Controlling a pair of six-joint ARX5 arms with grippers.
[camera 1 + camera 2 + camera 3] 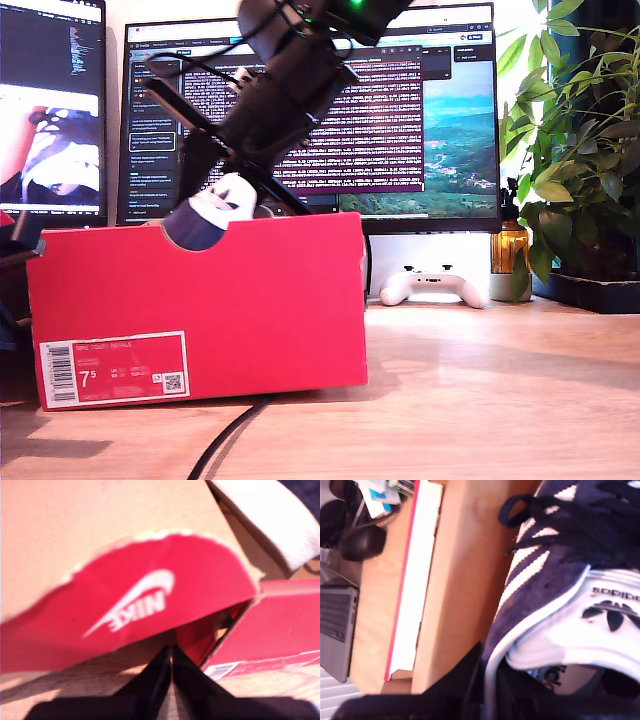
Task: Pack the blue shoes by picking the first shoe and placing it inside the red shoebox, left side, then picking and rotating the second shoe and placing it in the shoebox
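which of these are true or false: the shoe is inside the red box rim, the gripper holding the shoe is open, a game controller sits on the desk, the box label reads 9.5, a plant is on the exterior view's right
1. The shoe pokes above the notch of the red box. True.
2. My second gripper is open and clear of the shoe. False: it is shut on the shoe's collar.
3. A white game controller sits on the desk. True.
4. The box label reads 9.5. False: it reads 7.5.
5. A plant stands at the exterior view's right. True.
6. My first gripper holds a shoe. False: its jaws are shut with nothing between them.
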